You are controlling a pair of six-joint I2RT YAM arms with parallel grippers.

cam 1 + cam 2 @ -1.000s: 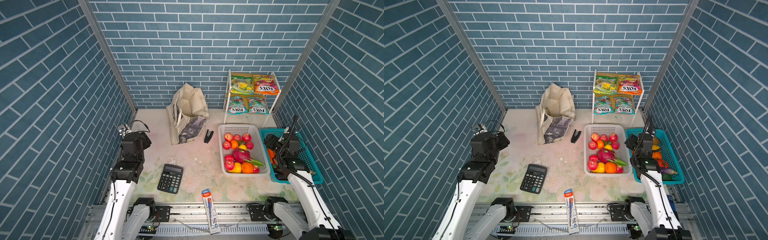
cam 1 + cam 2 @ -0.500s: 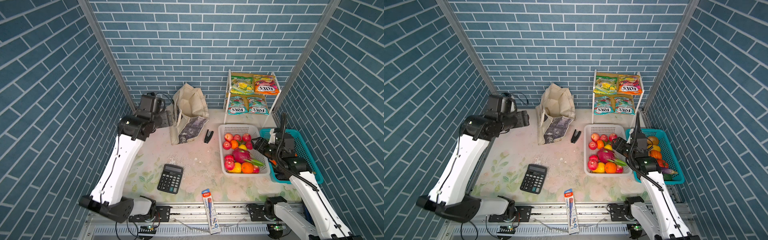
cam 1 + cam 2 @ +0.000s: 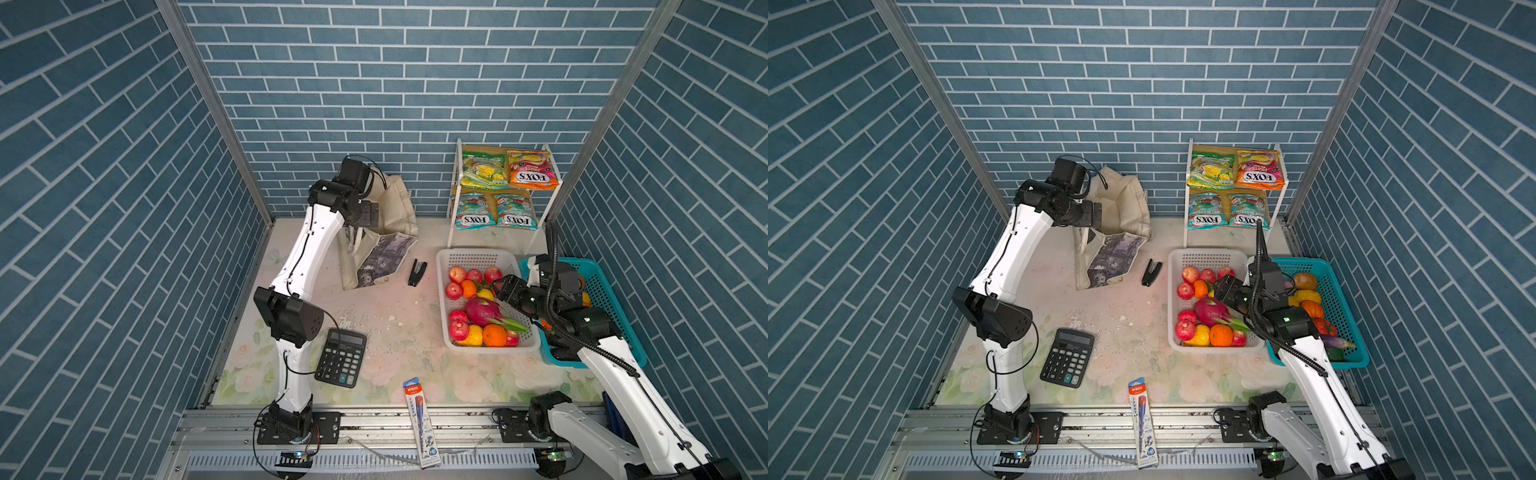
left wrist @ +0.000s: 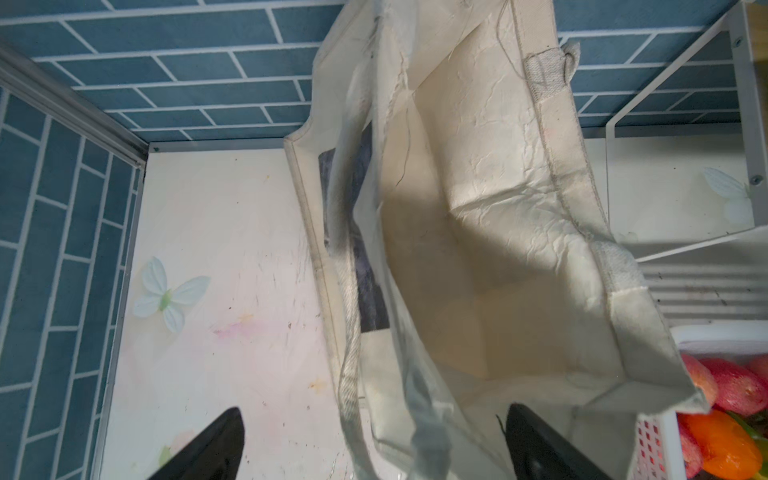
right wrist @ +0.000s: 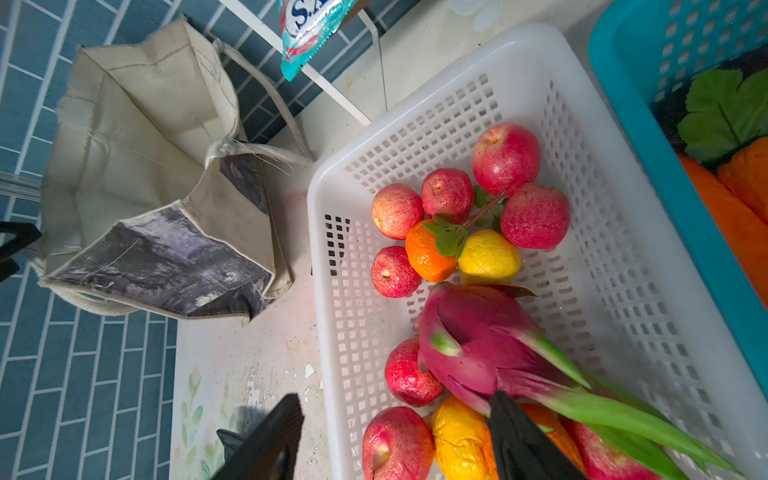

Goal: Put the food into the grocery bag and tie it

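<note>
Two empty grippers attend the first loading: the left gripper, fingers spread wide, is at the rim of the grocery bag by the back wall, and the right gripper, fingers parted, hovers beside the dragon fruit in the white basket, apparently its next grasp.

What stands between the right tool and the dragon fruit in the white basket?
Nothing covers the dragon fruit; it lies topmost. The right tool hovers open near it, but in the right wrist view the wall of the white basket runs between its fingers, so a straight descent could catch the rim.
</note>
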